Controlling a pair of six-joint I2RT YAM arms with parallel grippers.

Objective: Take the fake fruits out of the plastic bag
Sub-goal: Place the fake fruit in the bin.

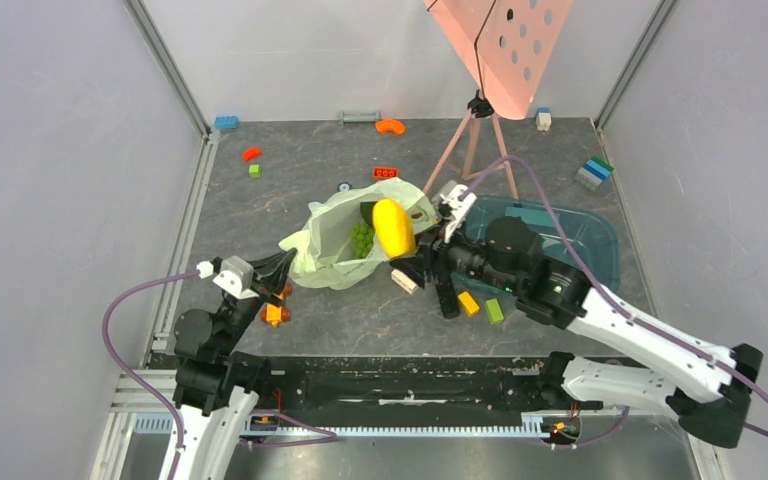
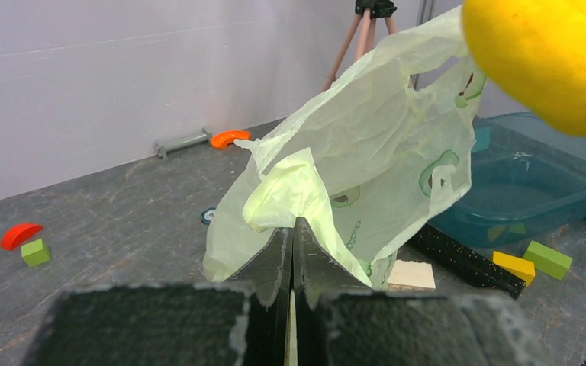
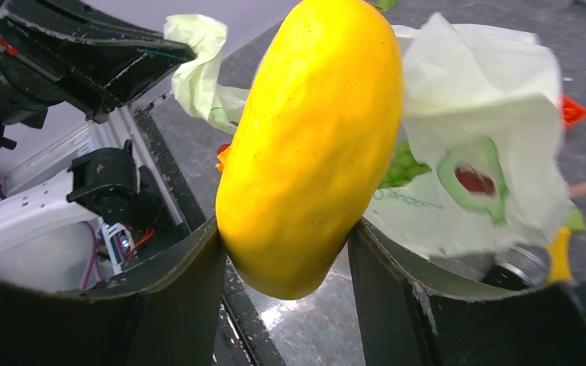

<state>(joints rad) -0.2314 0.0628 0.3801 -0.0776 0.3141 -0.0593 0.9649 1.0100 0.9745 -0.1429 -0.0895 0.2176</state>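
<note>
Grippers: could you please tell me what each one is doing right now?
Left gripper: shut on the plastic bag.
Right gripper: shut on the yellow fake fruit.

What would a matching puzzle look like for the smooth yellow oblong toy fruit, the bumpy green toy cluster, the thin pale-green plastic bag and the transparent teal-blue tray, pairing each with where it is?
Things:
1. smooth yellow oblong toy fruit
2. bumpy green toy cluster
3. thin pale-green plastic bag
4. transparent teal-blue tray

Places:
A. inside the bag
B. pinched by the shut left gripper
C. on the dark table, beside the bag
D. held in the right gripper

Pairs: 1-D, 2-A, 3-B, 4-C.
</note>
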